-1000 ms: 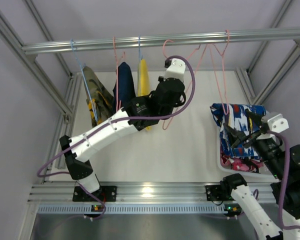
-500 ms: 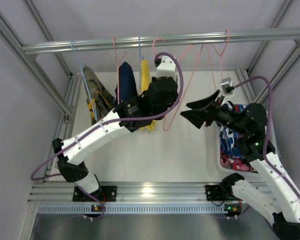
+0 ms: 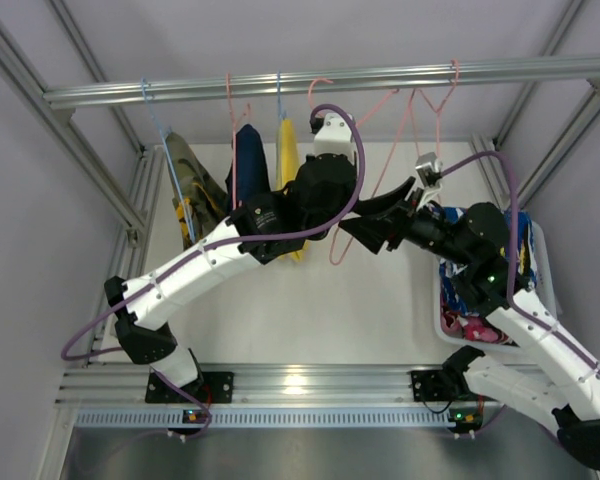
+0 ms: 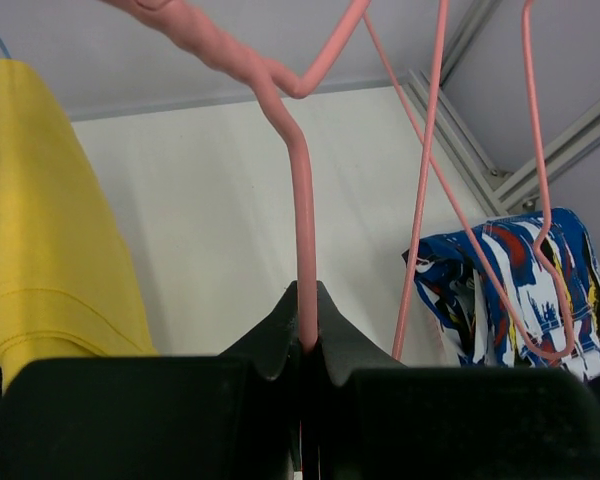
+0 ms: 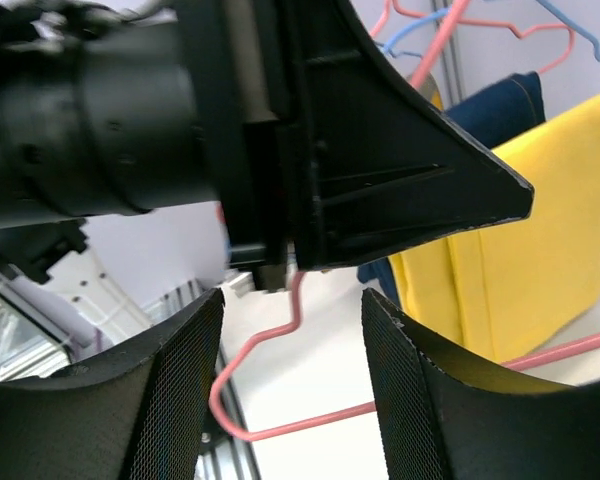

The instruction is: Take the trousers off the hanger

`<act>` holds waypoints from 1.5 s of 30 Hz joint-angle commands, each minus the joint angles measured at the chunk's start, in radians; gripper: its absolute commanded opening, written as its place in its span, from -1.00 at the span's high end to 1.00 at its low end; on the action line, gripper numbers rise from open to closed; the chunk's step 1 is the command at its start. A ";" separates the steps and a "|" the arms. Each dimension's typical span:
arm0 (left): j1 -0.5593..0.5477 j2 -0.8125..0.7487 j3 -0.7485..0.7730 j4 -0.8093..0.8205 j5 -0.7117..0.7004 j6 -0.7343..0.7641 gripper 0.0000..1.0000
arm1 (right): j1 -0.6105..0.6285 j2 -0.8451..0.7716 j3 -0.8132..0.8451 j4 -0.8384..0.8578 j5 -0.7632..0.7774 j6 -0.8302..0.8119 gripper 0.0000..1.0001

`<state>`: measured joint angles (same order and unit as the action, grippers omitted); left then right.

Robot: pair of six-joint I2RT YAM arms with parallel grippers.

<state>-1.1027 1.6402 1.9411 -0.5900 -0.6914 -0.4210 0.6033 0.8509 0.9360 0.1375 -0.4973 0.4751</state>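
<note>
My left gripper [image 3: 325,205] is shut on the wire of an empty pink hanger [image 4: 302,220], held below the rail. The hanger's lower loop shows in the top view [image 3: 331,256] and in the right wrist view [image 5: 280,430]. My right gripper [image 3: 358,218] is open, with its mesh pads [image 5: 170,400] on either side of that loop, not touching it. The blue trousers [image 3: 462,285] lie in the white basket [image 3: 440,322] at the right, over the red-pink trousers [image 3: 468,326]. The blue pair also shows in the left wrist view [image 4: 520,270].
A yellow garment [image 3: 288,160], a navy one [image 3: 248,165] and a patterned olive one [image 3: 192,195] hang from the metal rail [image 3: 330,80]. Empty pink hangers [image 3: 435,110] hang to the right. Frame posts stand at both sides.
My right arm has swung up and left from the basket, and its open jaws now flank the hanger. My left gripper moved slightly left with the hanger.
</note>
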 commanded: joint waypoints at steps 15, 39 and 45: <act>-0.006 -0.019 0.047 -0.001 0.032 -0.055 1.00 | 0.084 0.083 -0.014 0.143 0.086 -0.078 0.15; -0.002 -0.261 -0.234 0.159 0.225 0.175 -0.98 | 0.035 -0.092 -0.009 -0.012 0.103 -0.027 1.00; -0.002 -0.362 -0.338 0.240 0.270 0.332 -0.98 | 0.020 -0.101 -0.048 -0.030 0.098 0.023 1.00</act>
<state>-1.1080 1.3506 1.6627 -0.4393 -0.4503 -0.2226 0.6472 0.7750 0.8940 0.0814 -0.4145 0.4709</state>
